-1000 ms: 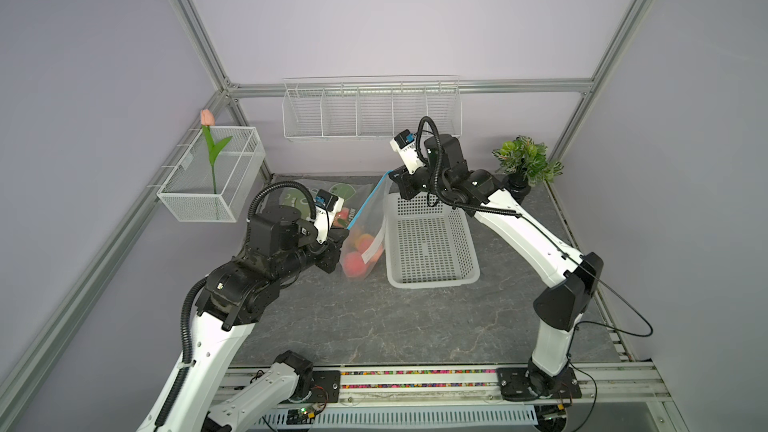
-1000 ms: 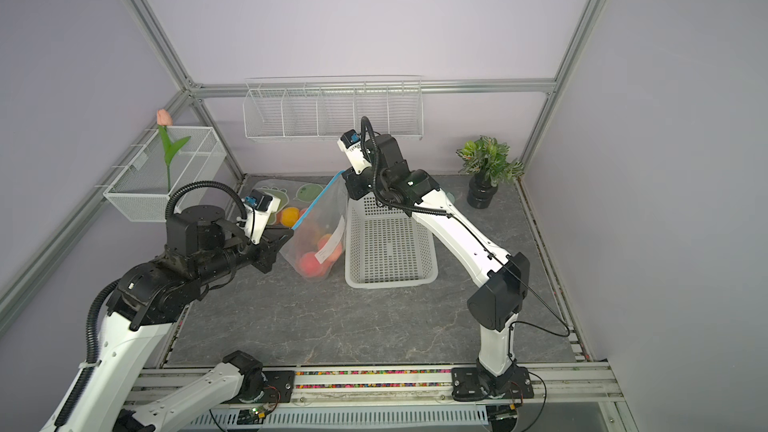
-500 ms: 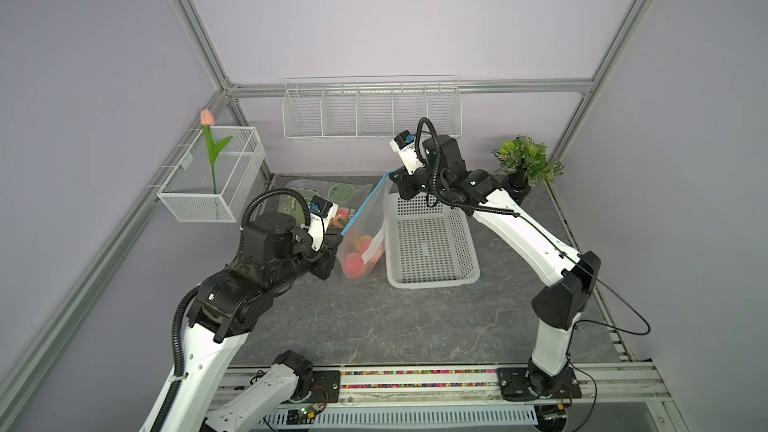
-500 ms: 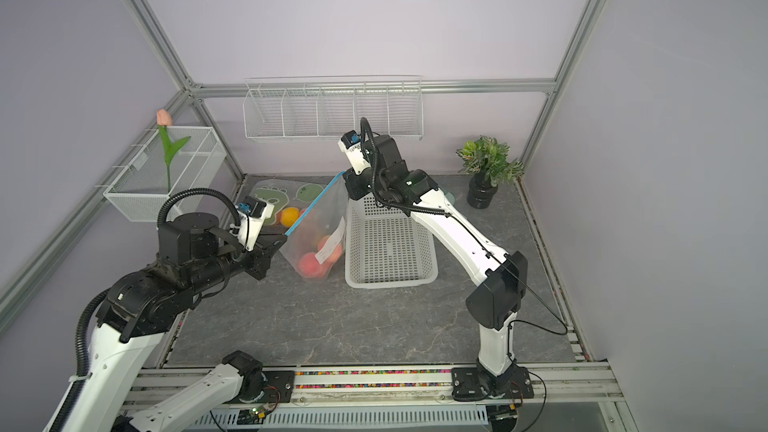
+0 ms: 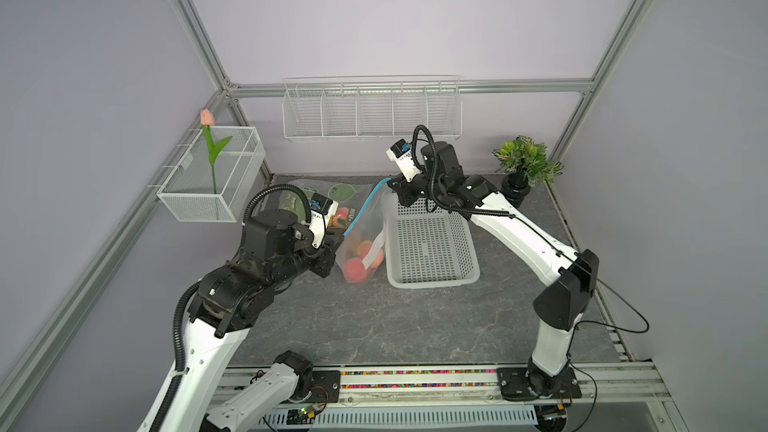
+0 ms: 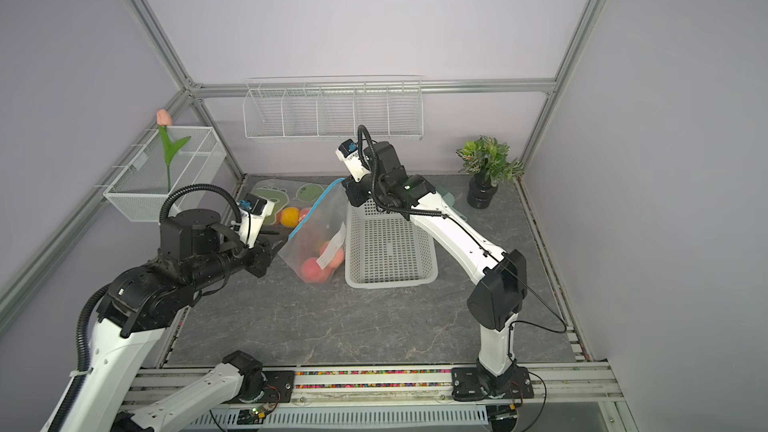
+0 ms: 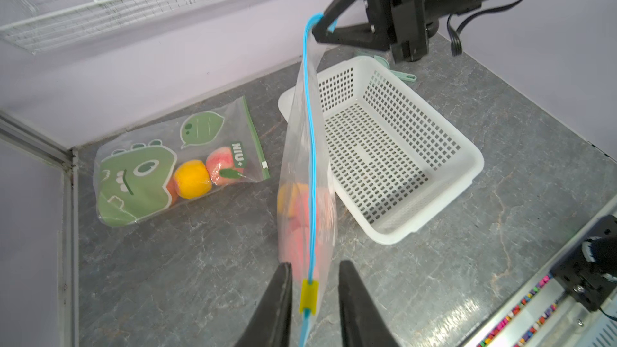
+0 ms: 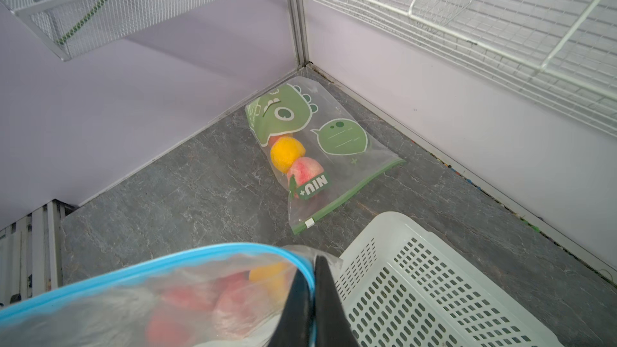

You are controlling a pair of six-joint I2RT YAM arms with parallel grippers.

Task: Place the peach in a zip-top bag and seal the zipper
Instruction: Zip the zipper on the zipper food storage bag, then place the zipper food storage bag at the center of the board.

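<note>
At L gripper (image 7: 315, 263): part open, nothing held. Sits astride the yellow slider (image 7: 307, 297) w/ a gap each side, no contact visible.

Past the slider, along the blue zipper (image 7: 312, 161): reads as one thin closed line up to the far corner, no gape seen from L wrist view.

At that far corner, R gripper (image 7: 319, 27): clamped tight on the zipper end of the zip-top bag (image 5: 365, 226), holding it up, top edge slack & slanting down toward the L side.

Inside the bag: peaches (image 6: 312, 271) low in the bottom, plus sth yellow-orange & a white slip. Bag bottom down at table (image 5: 415, 326) level, just beside the white basket (image 5: 432, 280); contact w/ it unclear.

Further back, near the corner: a 2nd, printed bag (image 7: 140, 178) lying flat w/ fruit in it, well apart from both grippers.

Step, as judged: placing done, seal prob. done too, w/ slider parked at the L end. From R wrist view, track bowed near the R corner; can't fully rule out a short open stretch there.

Next, prob.: back L gripper straight off w/o snagging slider or film, then lower the bag w/ R & let go gently, no tipping. If short of sealed, re-pinch slider & run it to the stop, w/ tension kept from the R side.
</note>
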